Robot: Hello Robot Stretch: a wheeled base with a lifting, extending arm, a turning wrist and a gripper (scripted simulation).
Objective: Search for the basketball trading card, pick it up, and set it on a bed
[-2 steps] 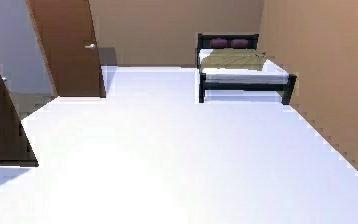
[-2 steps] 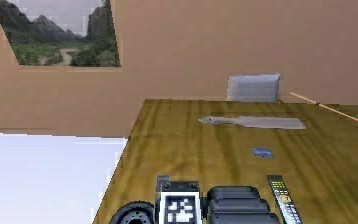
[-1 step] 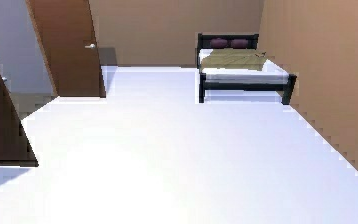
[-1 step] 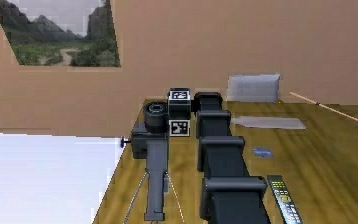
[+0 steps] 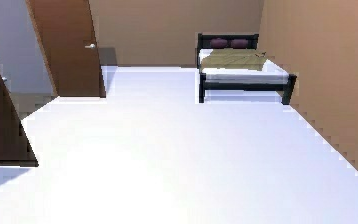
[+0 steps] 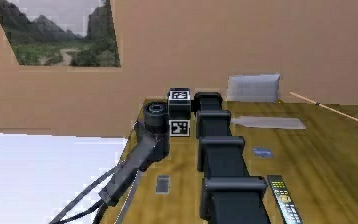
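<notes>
Reaching out over a wooden tabletop, my arm runs up from the near edge of the arm side view. Nearest me lie a remote to the arm's right and a flat dark rectangle to its left. By its shape that rectangle may be the card I am after, though I cannot be sure. My gripper slants just beside it, toward the table's edge, and I cannot tell whether it has hold of anything. Farther out sit a small blue scrap, a flat grey sheet, a thin stick and a grey upright slab, with a landscape picture on the wall beyond.

I judge the search close to done, the pick-up not yet certain, and the carry and the placing both left. The forward view adds the way ahead: white floor, a brown door, and far off against the wall the bed.
</notes>
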